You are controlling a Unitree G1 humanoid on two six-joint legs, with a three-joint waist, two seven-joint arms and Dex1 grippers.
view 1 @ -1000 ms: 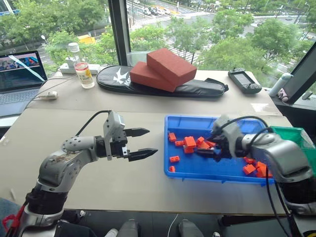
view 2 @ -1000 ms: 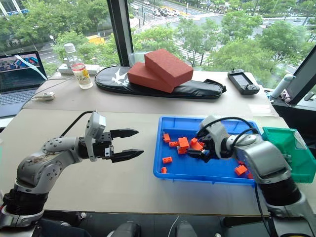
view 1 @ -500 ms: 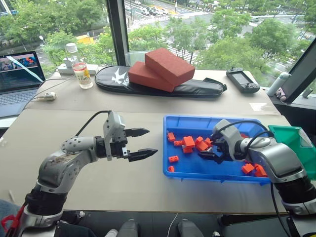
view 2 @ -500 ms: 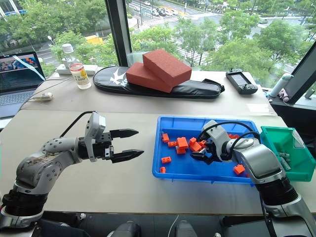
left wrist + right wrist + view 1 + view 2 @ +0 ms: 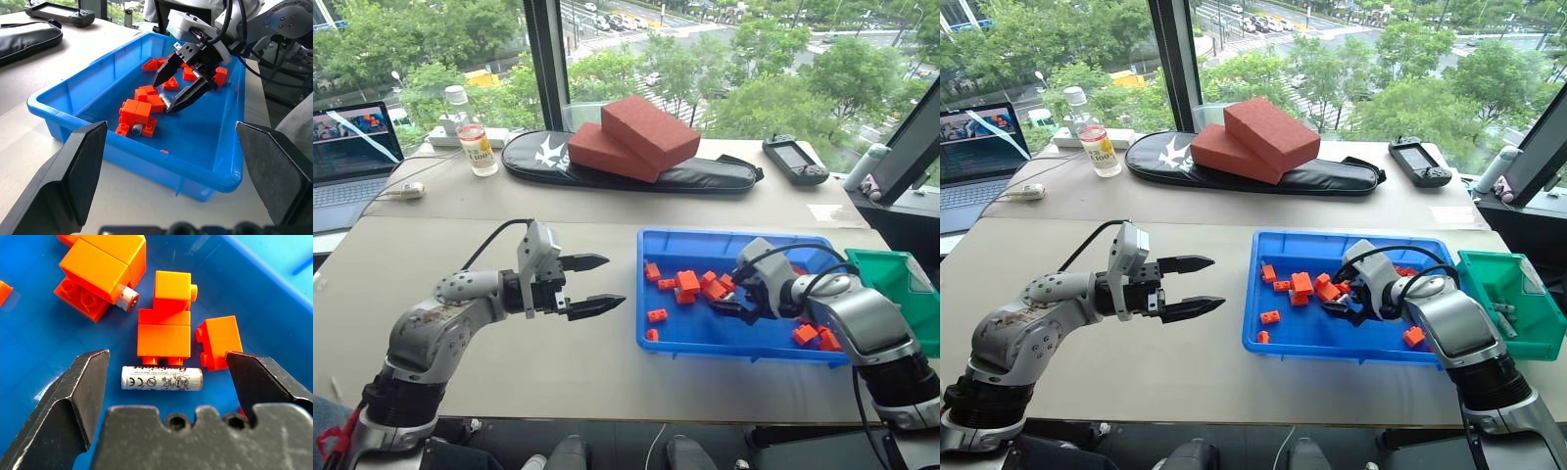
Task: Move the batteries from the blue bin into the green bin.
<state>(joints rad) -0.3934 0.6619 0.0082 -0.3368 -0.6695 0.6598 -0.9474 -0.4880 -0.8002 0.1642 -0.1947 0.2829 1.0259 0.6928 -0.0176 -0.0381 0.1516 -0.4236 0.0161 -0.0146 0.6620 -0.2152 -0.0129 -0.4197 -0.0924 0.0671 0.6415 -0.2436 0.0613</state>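
Head views: the right gripper [image 5: 1344,306] hangs wide open inside the blue bin [image 5: 1332,338], at nine o'clock from the green bin [image 5: 1518,338]; the left gripper [image 5: 594,284], also open and empty, hovers over the table [image 5: 460,245].

Left wrist view: a second battery [image 5: 136,129] hides under bricks [image 5: 142,110].

Right wrist view: a battery [image 5: 161,378] lies crosswise between the fingers [image 5: 80,387], at six o'clock of a brick stack [image 5: 164,330]. Pick-up step; next comes lowering and closing.

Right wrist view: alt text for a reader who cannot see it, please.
The right claw hangs open above a slim silvery battery lying on the floor of the bright blue plastic bin, beside orange-red studded toy bricks; a second battery end pokes from under one brick.
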